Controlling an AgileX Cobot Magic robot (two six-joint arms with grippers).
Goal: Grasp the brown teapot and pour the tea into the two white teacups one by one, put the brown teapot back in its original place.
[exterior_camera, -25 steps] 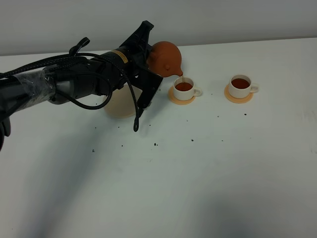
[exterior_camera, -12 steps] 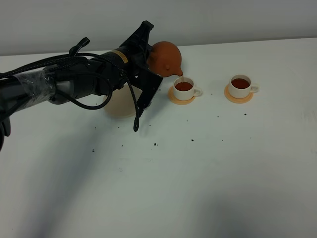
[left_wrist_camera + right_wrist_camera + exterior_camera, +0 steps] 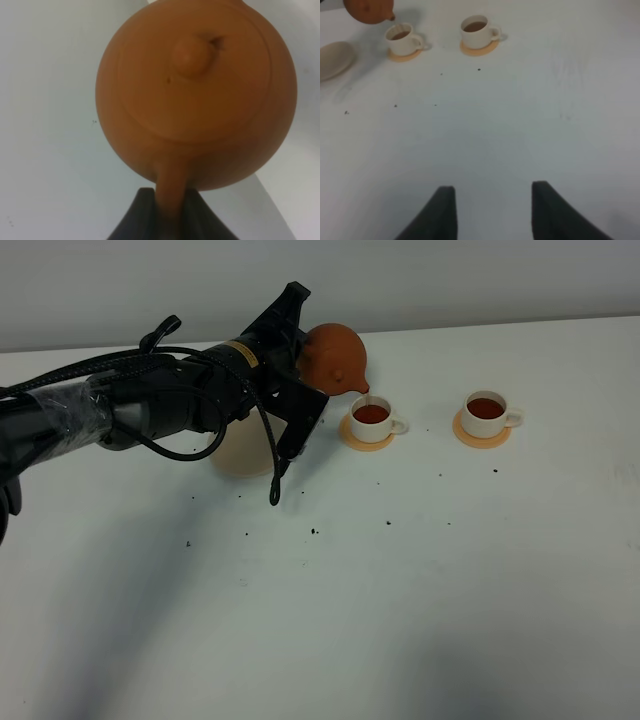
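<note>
Round reddish-brown clay teapot [image 3: 335,356] hanging tilted, spout just above nearer small white teacup [image 3: 372,420]. Left tool [image 3: 296,366] clamping its loop handle. Right tool [image 3: 490,210] idling open, empty. Clay likely rigid, brittle, fairly heavy with tea; handle looking safest grip. Both teacups holding dark tea; cream-beige round saucer [image 3: 240,452] waiting left of teapot.

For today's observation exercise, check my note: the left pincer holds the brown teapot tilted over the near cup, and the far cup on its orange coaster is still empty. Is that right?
One detail is wrong. The far teacup is not empty: it holds dark tea, as the exterior high view shows. The rest stands: the left pincer holds the brown teapot tilted over the near teacup, and each cup sits on an orange coaster.
</note>
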